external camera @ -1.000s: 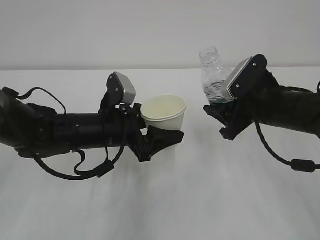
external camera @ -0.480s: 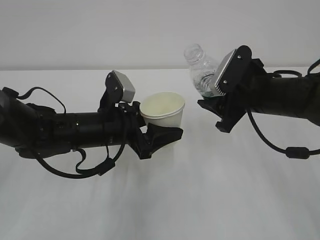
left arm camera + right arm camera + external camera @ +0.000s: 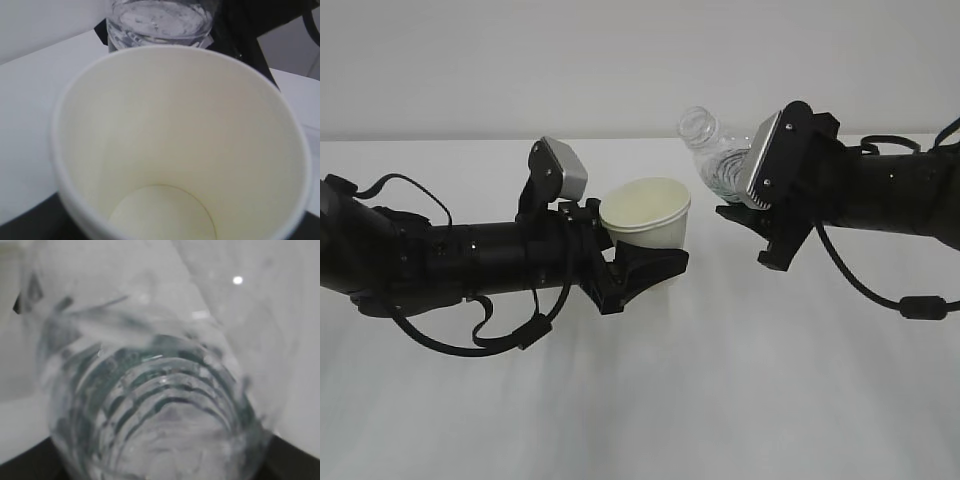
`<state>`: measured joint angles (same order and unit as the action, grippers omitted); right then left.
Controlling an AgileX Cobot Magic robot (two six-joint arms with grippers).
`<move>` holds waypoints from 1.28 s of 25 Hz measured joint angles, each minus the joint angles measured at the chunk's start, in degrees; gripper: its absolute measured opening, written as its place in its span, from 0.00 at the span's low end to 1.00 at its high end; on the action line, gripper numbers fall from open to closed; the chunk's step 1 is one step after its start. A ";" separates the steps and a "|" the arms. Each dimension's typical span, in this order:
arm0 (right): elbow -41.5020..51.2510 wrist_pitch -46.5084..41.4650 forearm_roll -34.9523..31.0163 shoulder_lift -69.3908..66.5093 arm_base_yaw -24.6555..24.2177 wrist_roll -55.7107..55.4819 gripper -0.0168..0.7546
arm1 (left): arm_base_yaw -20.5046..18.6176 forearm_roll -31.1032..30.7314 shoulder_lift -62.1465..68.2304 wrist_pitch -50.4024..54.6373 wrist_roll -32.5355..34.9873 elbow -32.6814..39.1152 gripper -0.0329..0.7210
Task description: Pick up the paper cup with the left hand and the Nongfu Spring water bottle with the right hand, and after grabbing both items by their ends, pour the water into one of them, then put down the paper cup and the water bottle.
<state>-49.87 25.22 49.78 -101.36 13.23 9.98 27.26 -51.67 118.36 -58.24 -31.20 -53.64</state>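
Note:
My left gripper (image 3: 645, 268) is shut on the lower part of the white paper cup (image 3: 646, 213), which it holds upright above the table. In the left wrist view the cup's cream inside (image 3: 180, 150) fills the frame and looks dry. To the right, my right gripper (image 3: 748, 212) is shut on the lower end of the clear Nongfu Spring water bottle (image 3: 712, 155). The bottle leans left, its open mouth just right of and above the cup's rim. Water (image 3: 160, 20) shows inside the bottle. The right fingers hide part of the ribbed bottle wall (image 3: 160, 405).
Both arms hover over a white table (image 3: 720, 400) whose far edge meets a pale wall. Black cables (image 3: 910, 305) loop below each arm. The right arm's black body (image 3: 245, 30) stands to the right of the cup.
The right gripper has moved left towards the cup and tipped the bottle further over, mouth leading. The left arm and cup have hardly moved.

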 joint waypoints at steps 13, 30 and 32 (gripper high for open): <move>-0.09 0.00 0.00 0.00 0.00 7.81 0.63 | 0.00 -2.96 0.00 1.53 0.00 0.00 0.69; -0.09 -0.12 0.00 0.00 0.00 16.62 0.63 | 0.00 -7.03 0.00 2.20 0.00 0.00 0.69; -0.09 -0.12 0.00 0.00 0.00 17.60 0.63 | 0.00 -7.29 0.00 2.20 0.00 0.00 0.69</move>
<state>-49.96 25.10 49.78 -101.36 13.23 27.59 27.26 -58.96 118.36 -56.04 -31.20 -53.64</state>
